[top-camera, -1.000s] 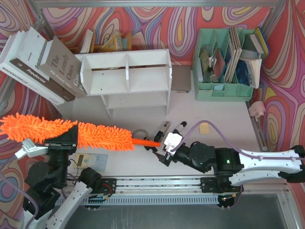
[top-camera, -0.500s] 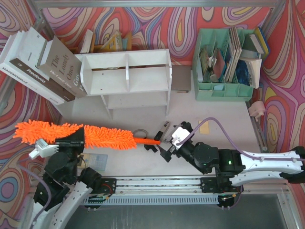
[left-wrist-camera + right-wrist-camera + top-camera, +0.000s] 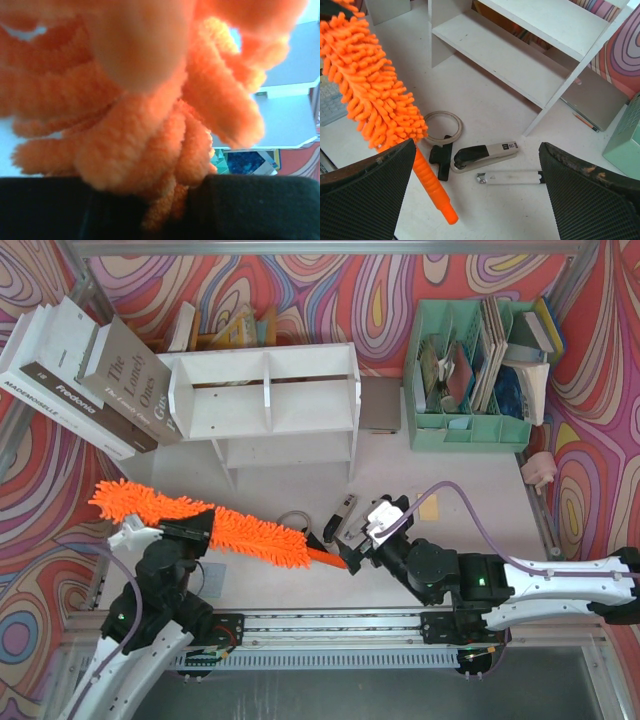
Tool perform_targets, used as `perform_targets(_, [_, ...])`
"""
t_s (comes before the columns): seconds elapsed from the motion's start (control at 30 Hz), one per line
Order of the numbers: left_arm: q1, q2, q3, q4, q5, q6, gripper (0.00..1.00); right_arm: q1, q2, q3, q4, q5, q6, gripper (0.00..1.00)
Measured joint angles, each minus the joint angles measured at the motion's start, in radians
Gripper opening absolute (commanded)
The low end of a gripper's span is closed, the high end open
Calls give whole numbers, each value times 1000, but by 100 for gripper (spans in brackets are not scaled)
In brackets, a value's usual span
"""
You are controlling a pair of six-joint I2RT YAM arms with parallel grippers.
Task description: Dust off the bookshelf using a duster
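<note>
The orange fluffy duster (image 3: 215,528) slants from upper left to lower right in front of the white bookshelf (image 3: 265,405). My left gripper (image 3: 188,533) is shut on its fluffy middle; the left wrist view shows orange strands (image 3: 150,125) pinched between my dark fingers (image 3: 260,210). The thin orange handle (image 3: 432,192) ends between the wide-open fingers of my right gripper (image 3: 477,165), close to the left finger (image 3: 365,185) and not gripped. In the top view the right gripper (image 3: 350,545) sits at the handle tip. The bookshelf (image 3: 520,55) stands beyond it.
A stapler (image 3: 482,154), a tape ring (image 3: 442,127), a black clip (image 3: 441,157) and a white cutter (image 3: 510,177) lie under the right gripper. Large books (image 3: 80,370) lean left of the shelf. A mint organiser (image 3: 465,380) stands at the back right.
My left arm has carried the duster to the right and turned it, so its fluffy end swung slightly toward the back and its handle tip dropped between the right gripper's fingers. The right arm has barely moved.
</note>
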Motion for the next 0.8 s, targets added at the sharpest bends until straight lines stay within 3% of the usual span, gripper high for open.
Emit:
perform_targets(0.17, [0, -99, -127, 12, -6, -26, 0, 0, 10, 0, -1, 1, 11, 99])
perform_targets(0.8, [0, -75, -307, 124, 11, -77, 0, 0, 41, 0, -1, 47, 40, 99])
